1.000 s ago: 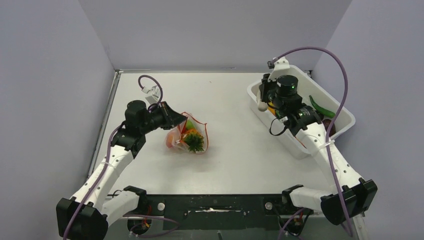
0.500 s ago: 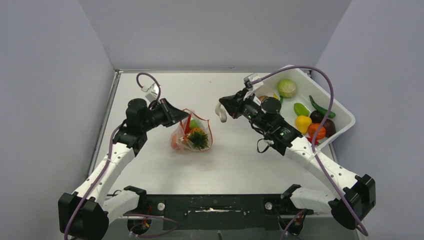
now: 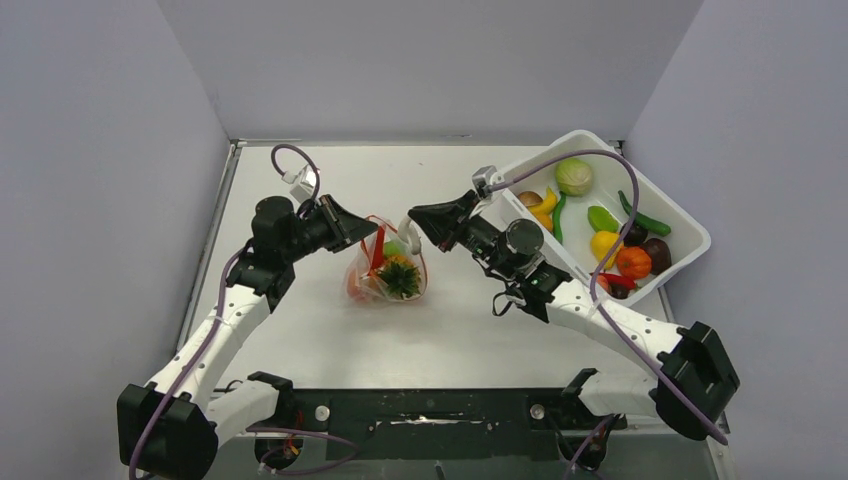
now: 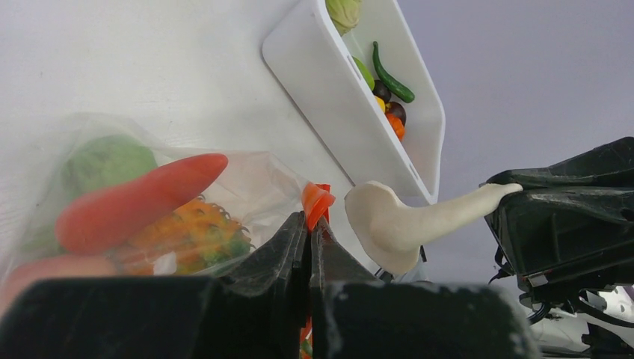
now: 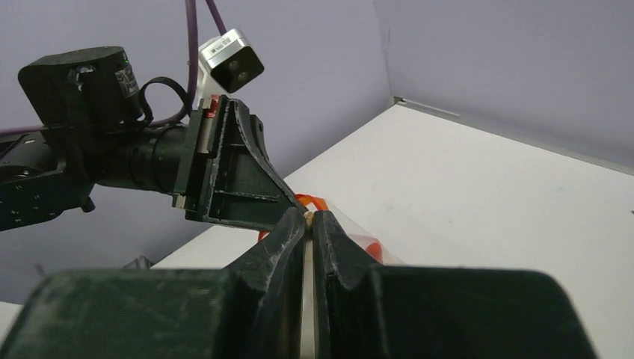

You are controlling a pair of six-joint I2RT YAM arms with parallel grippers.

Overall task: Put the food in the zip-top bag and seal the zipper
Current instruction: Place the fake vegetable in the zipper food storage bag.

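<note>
The counter [image 3: 330,330] carries a tub [image 3: 668,200] at far right with more food in it, well apart from the bag [image 3: 385,275], which is held up left of centre. The bag is clear and crumpled. Through it show a red carrot [image 4: 134,202], a green ball [image 4: 108,161] and an orange bumpy fruit [image 4: 187,228].

The left end effector [image 3: 372,232] is pressed together on the zipper [image 4: 318,202], the red-orange strip at the bag's top edge, lifting one lip. The right end effector [image 3: 413,215] pinches the stem of a pale mushroom [image 4: 389,224]. Its cap points toward the bag's mouth, just beside the zipper.

The right arm is the one placed for the drop. The mouth lies just below and left of its tips, so a short push inward before letting go looks likely.
</note>
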